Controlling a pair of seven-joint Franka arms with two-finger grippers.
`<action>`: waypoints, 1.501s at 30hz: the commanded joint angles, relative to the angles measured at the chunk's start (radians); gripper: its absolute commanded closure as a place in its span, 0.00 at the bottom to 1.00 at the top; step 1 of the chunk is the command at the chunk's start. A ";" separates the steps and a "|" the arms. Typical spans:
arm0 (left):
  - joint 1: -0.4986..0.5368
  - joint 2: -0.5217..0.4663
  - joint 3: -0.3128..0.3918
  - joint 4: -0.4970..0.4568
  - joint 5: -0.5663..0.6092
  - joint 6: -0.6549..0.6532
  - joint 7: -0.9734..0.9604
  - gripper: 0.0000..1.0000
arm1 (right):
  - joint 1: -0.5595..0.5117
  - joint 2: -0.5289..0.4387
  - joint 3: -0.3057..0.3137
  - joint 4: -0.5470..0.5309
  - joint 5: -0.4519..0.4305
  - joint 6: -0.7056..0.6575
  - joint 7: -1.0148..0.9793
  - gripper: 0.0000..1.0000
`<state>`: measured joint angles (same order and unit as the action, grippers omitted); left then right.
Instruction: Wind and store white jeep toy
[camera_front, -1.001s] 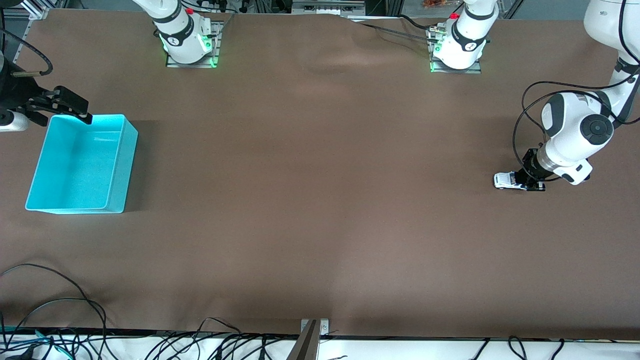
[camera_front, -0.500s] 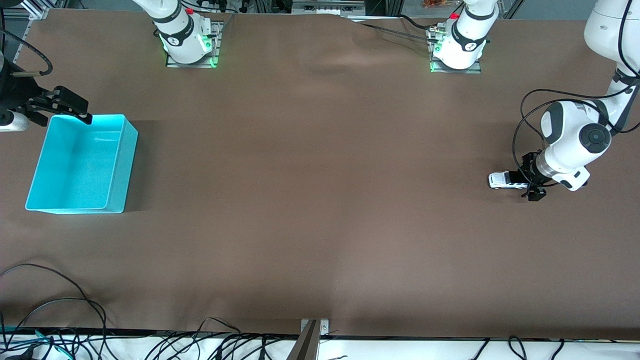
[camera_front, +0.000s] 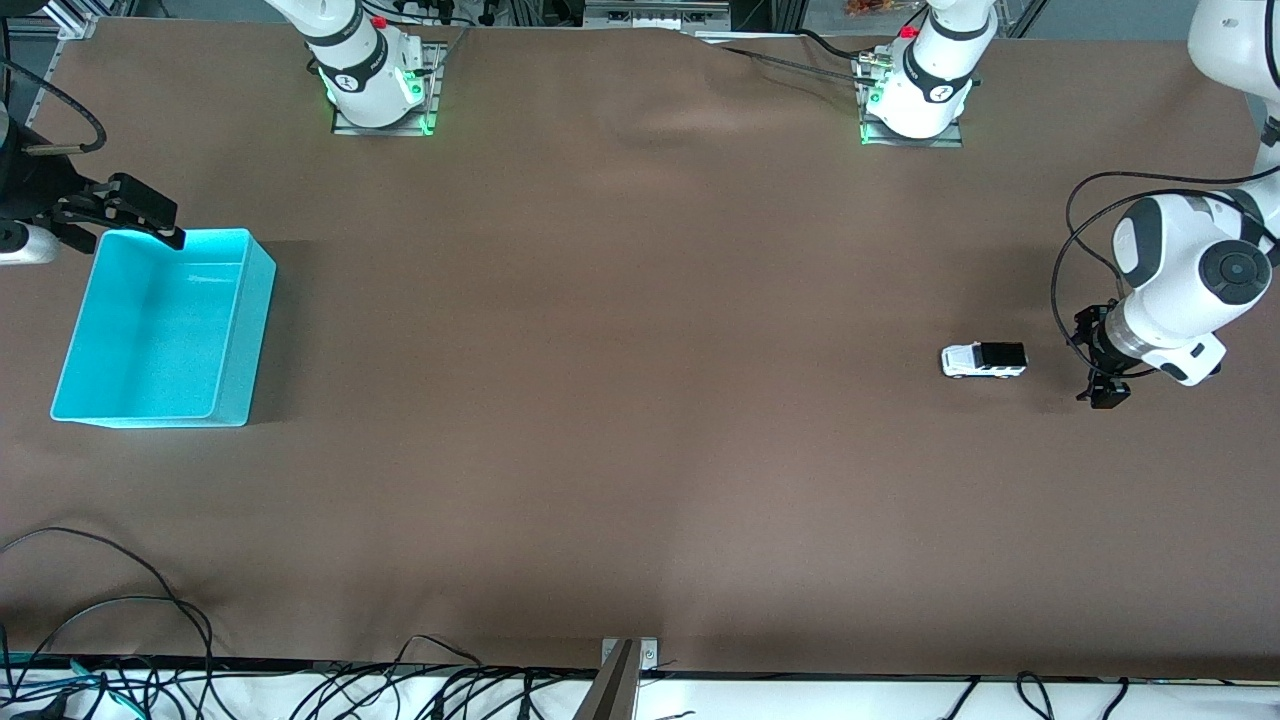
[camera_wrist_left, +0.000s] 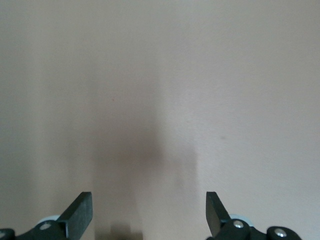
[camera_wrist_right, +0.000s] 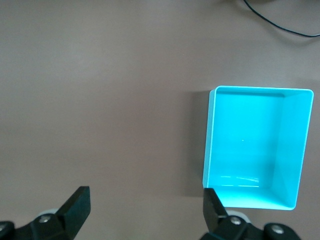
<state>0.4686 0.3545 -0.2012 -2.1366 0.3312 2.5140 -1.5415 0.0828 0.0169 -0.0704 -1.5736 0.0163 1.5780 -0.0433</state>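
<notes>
The white jeep toy (camera_front: 984, 359) with its black roof stands alone on the brown table, near the left arm's end. My left gripper (camera_front: 1098, 362) is open, a short gap away from the jeep toward the table's end and touching nothing. In the left wrist view, only bare table lies between the spread fingers of the left gripper (camera_wrist_left: 149, 212). My right gripper (camera_front: 140, 212) waits open over the corner of the turquoise bin (camera_front: 160, 330) farthest from the front camera. The right wrist view shows the right gripper (camera_wrist_right: 145, 207) above the table beside the empty bin (camera_wrist_right: 257, 145).
The two arm bases (camera_front: 375, 90) (camera_front: 915, 100) stand along the table edge farthest from the front camera. Loose black cables (camera_front: 120, 640) and a metal bracket (camera_front: 625, 660) lie at the edge nearest it. Brown table stretches between the jeep and the bin.
The left gripper opened and let go of the jeep, then drew back toward the table's end. The jeep rolled a little toward the right arm's end. The right arm stayed still.
</notes>
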 joint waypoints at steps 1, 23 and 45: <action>0.002 -0.071 -0.047 0.035 0.023 -0.118 -0.002 0.00 | 0.000 0.000 0.000 0.014 0.001 -0.006 0.008 0.00; 0.004 -0.135 -0.150 0.326 -0.058 -0.486 0.469 0.00 | -0.005 -0.006 -0.035 0.014 -0.001 -0.084 0.006 0.00; -0.008 -0.138 -0.155 0.569 -0.176 -0.748 1.219 0.00 | -0.006 -0.006 -0.035 0.014 -0.001 -0.087 0.008 0.00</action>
<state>0.4657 0.2164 -0.3527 -1.6222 0.1877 1.8340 -0.4879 0.0801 0.0161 -0.1066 -1.5736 0.0162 1.5100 -0.0431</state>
